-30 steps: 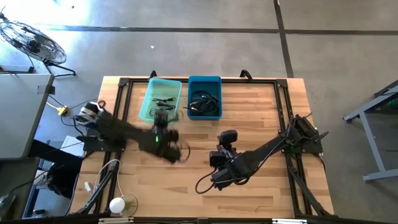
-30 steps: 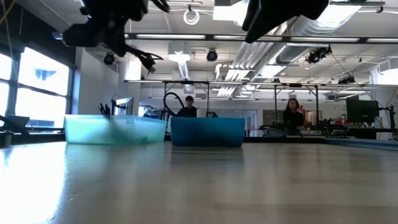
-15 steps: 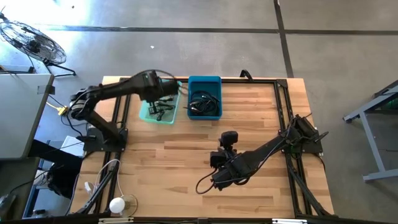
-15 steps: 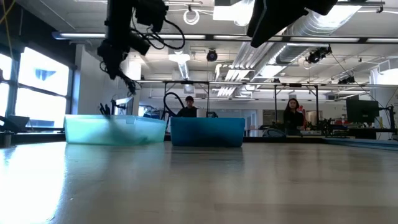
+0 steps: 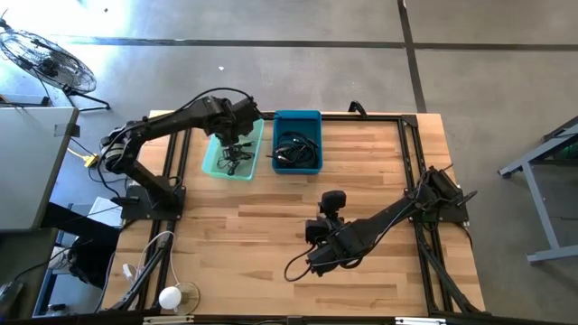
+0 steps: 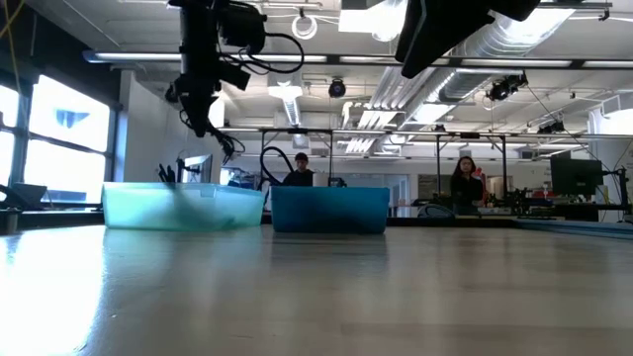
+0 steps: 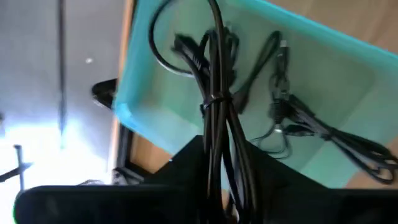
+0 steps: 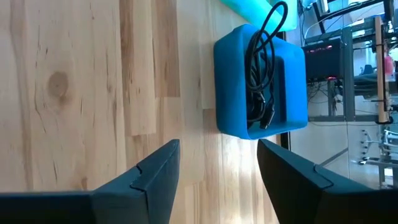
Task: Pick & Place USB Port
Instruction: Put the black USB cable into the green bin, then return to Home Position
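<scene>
Both robot arms are built of dark, near-black jointed links on black bases bolted at the table's sides. The left arm (image 5: 172, 131) is slim, with loose black cables looping beside its wrist block. The right arm (image 5: 379, 221) has a boxy black camera housing near its wrist and a thin black cable curling off its end. The right gripper's fingers (image 8: 152, 171) are flat, angular matte-black plates with bevelled edges.

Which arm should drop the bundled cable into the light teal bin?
Left. The left claw already grips the bundled cable directly above the light teal bin. The right claw is open and empty, high over the bare table.
</scene>
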